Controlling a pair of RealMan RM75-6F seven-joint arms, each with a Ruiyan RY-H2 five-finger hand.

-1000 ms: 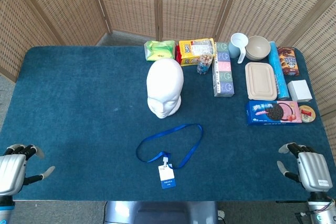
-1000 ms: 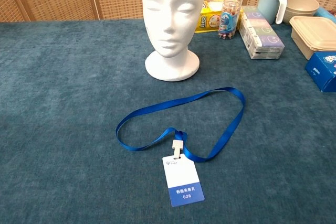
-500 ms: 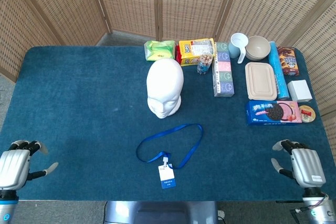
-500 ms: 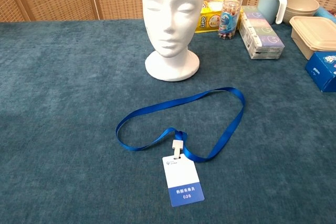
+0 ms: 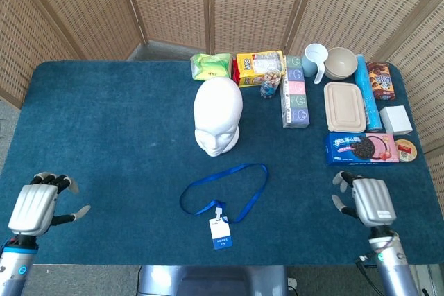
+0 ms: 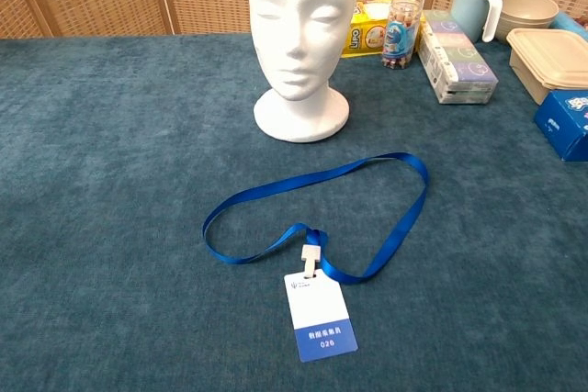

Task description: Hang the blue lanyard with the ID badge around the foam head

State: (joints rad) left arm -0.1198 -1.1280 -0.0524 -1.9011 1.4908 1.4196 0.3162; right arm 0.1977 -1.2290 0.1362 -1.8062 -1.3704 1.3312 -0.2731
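A white foam head [image 5: 218, 116] [image 6: 301, 39] stands upright in the middle of the blue table. In front of it the blue lanyard [image 5: 232, 186] [image 6: 386, 213] lies flat in a loop, with its ID badge [image 5: 220, 233] [image 6: 319, 315] nearest the front edge. My left hand [image 5: 36, 204] hovers over the front left corner, fingers apart, holding nothing. My right hand [image 5: 369, 199] is over the front right of the table, also empty with fingers apart. Both hands are well clear of the lanyard and appear only in the head view.
Along the back and right sit snack bags [image 5: 258, 67], a small jar [image 5: 270, 82] [image 6: 401, 32], a tissue box [image 5: 295, 91] [image 6: 456, 55], a mug [image 5: 314, 60], a bowl [image 5: 340, 62], a lidded container [image 5: 345, 106] and a blue biscuit box [image 5: 361, 148]. Wicker screens stand behind.
Both hands have moved up from the table's front edge onto the table, the right one inward toward the left. The lanyard and foam head have not moved.
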